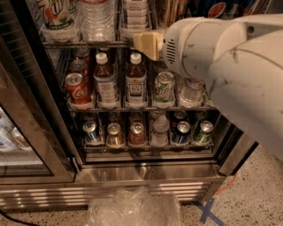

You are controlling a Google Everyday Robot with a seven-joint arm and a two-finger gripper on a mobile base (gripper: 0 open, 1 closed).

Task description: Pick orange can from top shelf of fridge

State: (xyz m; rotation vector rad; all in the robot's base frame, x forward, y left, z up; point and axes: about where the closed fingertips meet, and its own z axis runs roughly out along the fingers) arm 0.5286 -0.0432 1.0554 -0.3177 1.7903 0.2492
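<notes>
The fridge point(146, 174) stands open in front of me, with wire racks of drinks. The top shelf point(88, 44) runs along the top of the view with clear water bottles point(95, 20) and a blue Pepsi can point(216, 9). An orange-brown streaked can body point(170, 11), apparently the orange can, shows at the top edge, cut off by it. My white arm point(221, 53) reaches in from the right, and its cream end piece point(148, 44) sits just below that can. My gripper itself is in view.
The middle rack holds a red Coca-Cola can point(77, 88), brown tea bottles point(135, 84) and a green can point(164, 86). The bottom rack holds several small cans point(137, 132). The glass door point(26, 132) at left is shut. Crumpled clear plastic point(132, 207) lies on the floor.
</notes>
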